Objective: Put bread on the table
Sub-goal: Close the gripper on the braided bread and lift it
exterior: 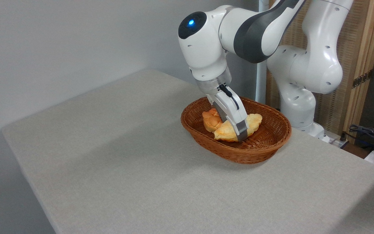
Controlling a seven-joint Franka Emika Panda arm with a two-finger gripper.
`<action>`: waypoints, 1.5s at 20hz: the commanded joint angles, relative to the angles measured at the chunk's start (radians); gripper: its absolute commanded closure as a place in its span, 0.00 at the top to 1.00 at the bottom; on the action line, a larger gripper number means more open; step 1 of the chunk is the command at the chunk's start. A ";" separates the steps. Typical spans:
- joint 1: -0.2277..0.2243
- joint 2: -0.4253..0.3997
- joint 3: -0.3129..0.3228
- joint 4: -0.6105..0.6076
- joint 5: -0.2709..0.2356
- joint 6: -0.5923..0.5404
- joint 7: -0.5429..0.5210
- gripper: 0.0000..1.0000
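Bread [227, 130] lies inside the wicker basket [265, 148], which sits on the table [125, 156] toward its right rear. You see the loaf stretched across the basket floor, with a small round bun [210, 119] touching its left end. The gripper [242, 136] reaches down into the basket over the loaf's middle, tilted from the vertical. One grey finger [241, 133] crosses the front of the loaf; the other is hidden, so you cannot tell whether the jaws are clamped on it.
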 commanded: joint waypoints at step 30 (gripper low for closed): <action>-0.012 -0.015 0.001 0.197 0.002 -0.093 0.028 0.00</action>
